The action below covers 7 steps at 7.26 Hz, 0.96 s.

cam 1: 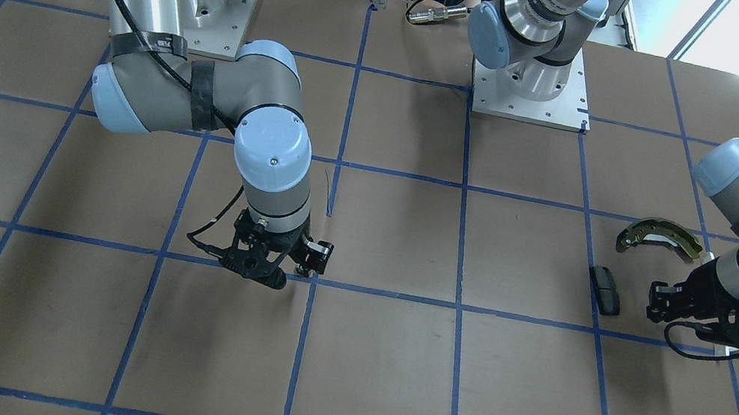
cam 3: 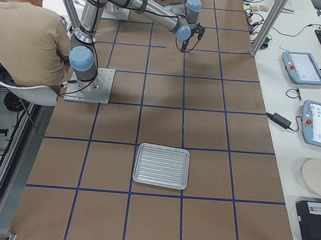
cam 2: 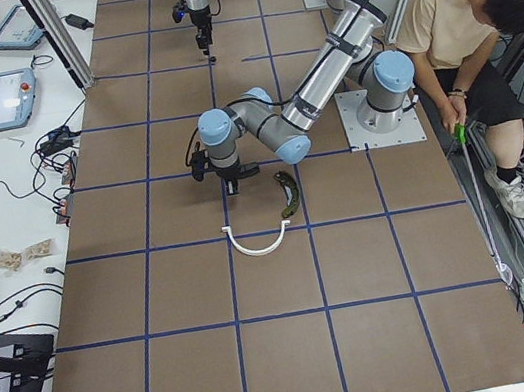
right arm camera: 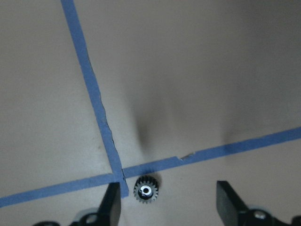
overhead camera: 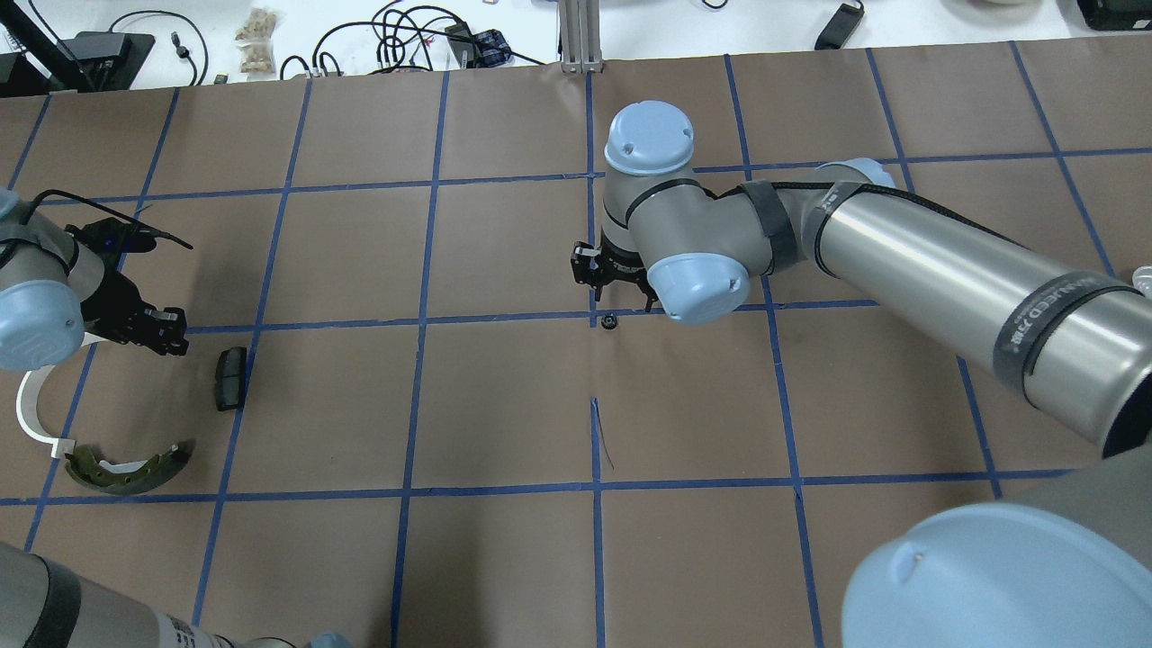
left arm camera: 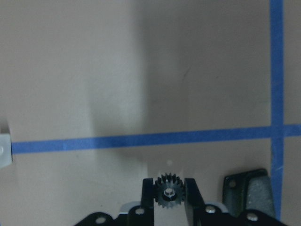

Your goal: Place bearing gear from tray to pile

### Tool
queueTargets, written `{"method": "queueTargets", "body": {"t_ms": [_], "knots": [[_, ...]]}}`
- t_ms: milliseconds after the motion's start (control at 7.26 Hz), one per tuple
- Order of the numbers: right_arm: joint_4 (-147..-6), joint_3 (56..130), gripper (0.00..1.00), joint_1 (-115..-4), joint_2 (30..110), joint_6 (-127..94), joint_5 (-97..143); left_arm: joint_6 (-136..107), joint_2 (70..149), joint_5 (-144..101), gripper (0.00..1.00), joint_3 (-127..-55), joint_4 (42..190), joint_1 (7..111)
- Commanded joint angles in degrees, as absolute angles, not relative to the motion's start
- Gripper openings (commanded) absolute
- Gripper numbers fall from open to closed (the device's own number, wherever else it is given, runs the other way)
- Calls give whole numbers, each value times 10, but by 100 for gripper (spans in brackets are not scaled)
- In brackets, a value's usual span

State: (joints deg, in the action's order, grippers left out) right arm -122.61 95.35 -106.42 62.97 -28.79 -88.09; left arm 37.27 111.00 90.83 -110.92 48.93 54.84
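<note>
Hovering beside the pile [overhead camera: 130, 468], the left claw [left arm camera: 169, 188] is closed on the bearing gear [left arm camera: 169, 192], with the black pad [left arm camera: 249, 193] near it. A second gear [right arm camera: 146, 189] is seen lying on the desk [right arm camera: 211, 70] by a tape crossing, under the widely spread right claw [right arm camera: 169, 197].

A brown paper-covered surface [cam 1: 370, 375] was crossed by a grid of blue tape lines [cam 1: 400, 294]. A person in a beige shirt [cam 3: 27, 35] sat on a white chair [cam 3: 30, 93] beside it. A white side bench [cam 3: 283, 159] carried two grey-framed tablets [cam 3: 303, 67], a black power adapter [cam 3: 279, 120] and a round beige plate [cam 3: 319, 178].
</note>
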Motion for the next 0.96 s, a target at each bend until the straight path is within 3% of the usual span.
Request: {"method": "queueTargets", "body": {"t_ms": [0, 276, 413, 551, 827], "knots": [[-1060, 839, 100, -1021, 656, -185, -916, 372, 1099, 908, 96, -1103, 486, 554], [-960, 737, 100, -966, 669, -94, -912, 320, 1091, 903, 96, -1089, 501, 610], [-935, 729, 100, -955, 701, -93, -911, 249, 1085, 898, 99, -1082, 500, 680], [-886, 741, 100, -957, 751, -92, -915, 157, 1087, 902, 100, -1067, 502, 759], [-912, 859, 100, -952, 835, -83, -916, -14, 1106, 872, 100, -1043, 499, 887]]}}
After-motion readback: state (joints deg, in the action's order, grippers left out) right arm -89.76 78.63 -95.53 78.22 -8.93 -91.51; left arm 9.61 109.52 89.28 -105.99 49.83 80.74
